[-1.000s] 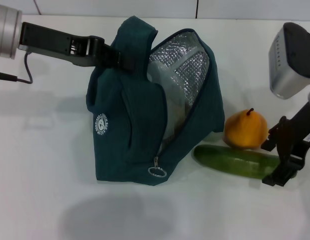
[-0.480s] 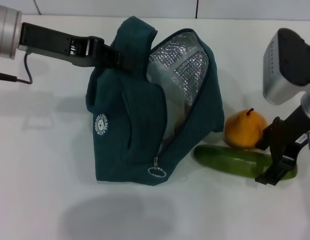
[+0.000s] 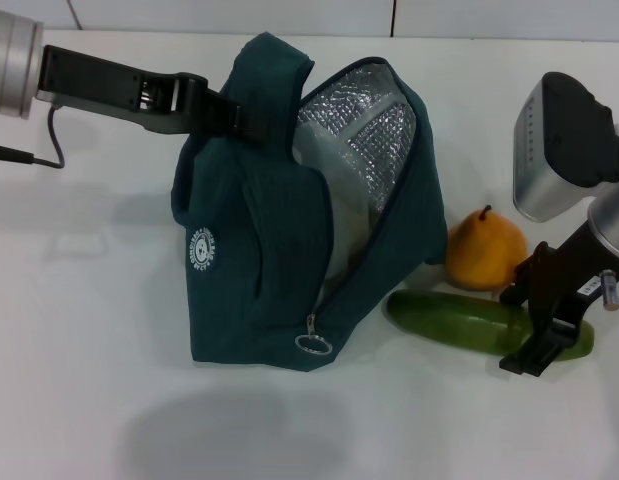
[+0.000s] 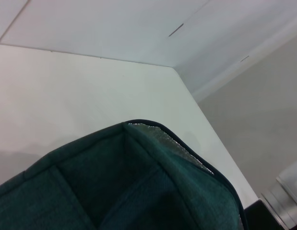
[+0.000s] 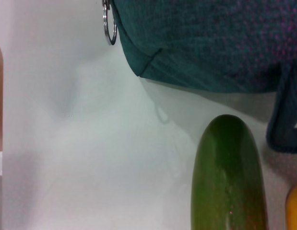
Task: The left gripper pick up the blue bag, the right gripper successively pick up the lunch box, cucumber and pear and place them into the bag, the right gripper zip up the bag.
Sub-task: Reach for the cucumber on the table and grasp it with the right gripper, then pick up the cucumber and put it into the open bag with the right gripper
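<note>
Now the right gripper [image 3: 545, 325], shifted toward 9 o'clock, straddles the cucumber's [image 3: 459, 322] 3 o'clock end, jaws parted, nothing clamped yet; left gripper [image 3: 221, 108] holds blue bag [image 3: 259, 250] upright.

From above and in front, the head camera looks down on a white bench [image 3: 89, 400], taking in the whole blue bag [image 3: 279, 260] with the cucumber [image 3: 459, 322] and pear [image 3: 486, 252] beside it. The left wrist camera sits tight against the bag's upper edge [image 4: 138, 182], facing across the bench toward a far wall. The right wrist camera hangs low over the cucumber [image 5: 229, 177], sharing the bag's lower corner and zipper ring [image 5: 108, 24] with the head view.
</note>
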Available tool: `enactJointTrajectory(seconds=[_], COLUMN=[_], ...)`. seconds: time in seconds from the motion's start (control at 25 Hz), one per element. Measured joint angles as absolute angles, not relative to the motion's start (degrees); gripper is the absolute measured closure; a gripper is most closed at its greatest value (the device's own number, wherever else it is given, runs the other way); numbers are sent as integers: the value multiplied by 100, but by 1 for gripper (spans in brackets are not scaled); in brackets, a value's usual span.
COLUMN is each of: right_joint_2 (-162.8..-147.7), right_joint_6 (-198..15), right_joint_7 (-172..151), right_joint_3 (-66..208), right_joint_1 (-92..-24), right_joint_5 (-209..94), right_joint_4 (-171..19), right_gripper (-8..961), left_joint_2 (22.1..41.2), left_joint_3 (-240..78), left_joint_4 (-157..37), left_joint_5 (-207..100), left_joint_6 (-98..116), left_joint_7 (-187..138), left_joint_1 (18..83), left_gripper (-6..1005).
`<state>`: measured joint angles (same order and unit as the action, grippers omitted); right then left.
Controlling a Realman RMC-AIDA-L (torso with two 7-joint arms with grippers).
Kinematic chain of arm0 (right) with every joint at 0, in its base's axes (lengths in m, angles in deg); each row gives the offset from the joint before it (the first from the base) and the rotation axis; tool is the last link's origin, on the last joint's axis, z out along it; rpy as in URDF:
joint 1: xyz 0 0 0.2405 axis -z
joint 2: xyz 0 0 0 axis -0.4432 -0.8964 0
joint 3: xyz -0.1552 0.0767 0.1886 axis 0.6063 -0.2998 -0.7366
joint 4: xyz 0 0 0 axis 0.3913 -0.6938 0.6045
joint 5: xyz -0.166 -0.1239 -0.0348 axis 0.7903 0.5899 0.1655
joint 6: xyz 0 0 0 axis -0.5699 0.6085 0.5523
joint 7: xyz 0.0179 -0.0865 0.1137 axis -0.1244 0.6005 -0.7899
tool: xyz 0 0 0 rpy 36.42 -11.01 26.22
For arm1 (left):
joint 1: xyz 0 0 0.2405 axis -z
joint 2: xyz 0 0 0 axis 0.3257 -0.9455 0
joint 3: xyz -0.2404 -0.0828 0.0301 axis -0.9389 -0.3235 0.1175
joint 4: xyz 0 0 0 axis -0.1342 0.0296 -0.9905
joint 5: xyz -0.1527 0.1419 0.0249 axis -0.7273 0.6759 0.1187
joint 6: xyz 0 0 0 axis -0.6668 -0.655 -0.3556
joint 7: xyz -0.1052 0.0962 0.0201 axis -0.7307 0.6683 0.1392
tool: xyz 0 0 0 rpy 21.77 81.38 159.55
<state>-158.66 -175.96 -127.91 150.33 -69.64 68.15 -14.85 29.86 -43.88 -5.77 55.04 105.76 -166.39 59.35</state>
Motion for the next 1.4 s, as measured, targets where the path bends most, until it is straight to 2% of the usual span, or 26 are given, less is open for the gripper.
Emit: enactJointTrajectory(seconds=[0.64,0.72,0.96,1.4], right_joint_2=[-15866,-15866,-15866,-15827], right_joint_6=[-17400,-17388,-17317,-17941], right_joint_7=[-12766,-12766,-12766,-12691], right_joint_3=[15089,15124,15192,15149], right_joint_1=[-6965,-6963,-6939,-6890], right_joint_5=[6800,6801,6802,6682], right_joint_4=[-1649,-1653,-1598,-1101], right_gripper=[111,131,294,325], left_joint_2=[2985,2986,2985,2986], left_joint_3=[-4388,-4388,-4388,-4388], left_joint_4=[-577,-564,-555,-553], left_joint_5=[5502,5502,5502,5503], left_joint_6=[10576,10576,10576,10576], left_joint_7=[-16639,-16638,-16639,-16639], left_joint_1=[5944,5944,5936,5903], left_gripper=[959,959,959,959])
